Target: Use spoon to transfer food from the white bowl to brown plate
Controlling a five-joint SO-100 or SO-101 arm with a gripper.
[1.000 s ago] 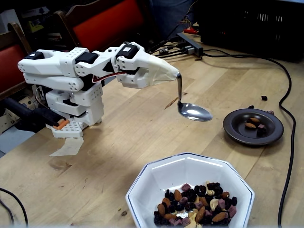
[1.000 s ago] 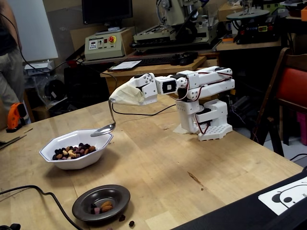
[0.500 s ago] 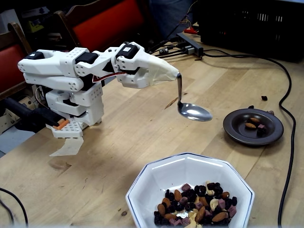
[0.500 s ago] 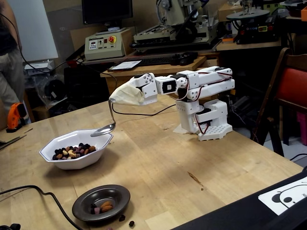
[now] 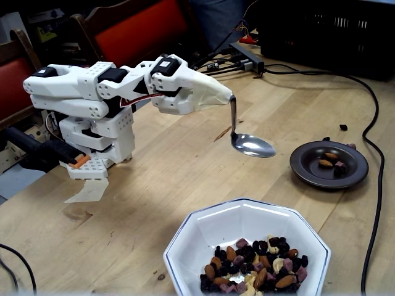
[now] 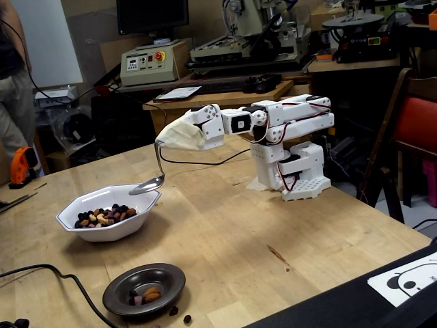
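Note:
The shiny metal spoon [image 5: 252, 145] [image 6: 147, 184] hangs bowl-down from the whitish wrapped gripper [image 5: 225, 97] [image 6: 164, 141], which is shut on its handle. The spoon's bowl looks empty. It hovers above the table on the arm's side of the white bowl [image 5: 185, 234]; in a fixed view it sits just past the white bowl's [image 6: 109, 231] right rim. Food [image 5: 253, 265] [image 6: 102, 216], a mix of nuts and dried fruit, lies in the white bowl. A few pieces [image 5: 330, 161] [image 6: 151, 295] rest in the brown plate [image 6: 174, 280].
The arm's white base [image 5: 92, 135] stands at the table's edge. A black cable [image 5: 373, 154] runs past the plate. Loose bits [image 5: 343, 127] [image 6: 186, 318] lie on the wood near the plate. Red chairs [image 5: 136, 31] [image 6: 416, 123] stand behind the table.

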